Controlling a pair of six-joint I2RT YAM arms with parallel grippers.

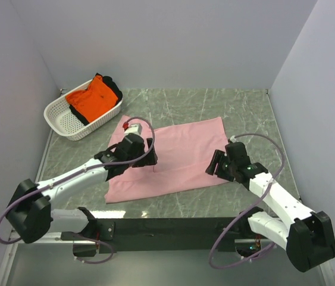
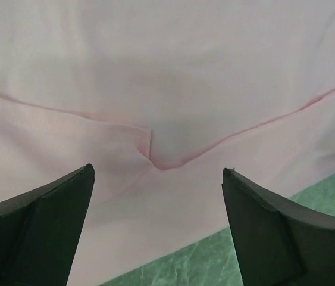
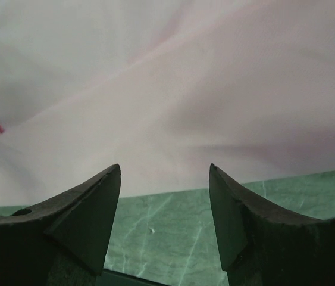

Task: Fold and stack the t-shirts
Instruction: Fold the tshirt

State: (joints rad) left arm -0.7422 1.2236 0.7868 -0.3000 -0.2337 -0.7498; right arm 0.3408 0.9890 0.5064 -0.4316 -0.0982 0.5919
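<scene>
Pink shirt (image 1: 179,158) lies spread flat mid-table (image 1: 244,110), a rough rectangle, with its near part folded over. Left wrist view shows that folded edge as a shallow V pucker (image 2: 153,159).

Left gripper (image 1: 148,152) is over the shirt's left part. Its fingers (image 2: 48,214) are wide apart with nothing between them, only cloth beneath.

Right gripper (image 1: 216,164) is at the shirt's near right edge. Its fingers (image 3: 90,208) are apart and hold nothing, and the tips sit over the line where cloth meets table.

Orange shirt (image 1: 93,98) is bunched in the white basket (image 1: 66,122) at far left, with dark cloth (image 1: 112,86) beside it.
</scene>
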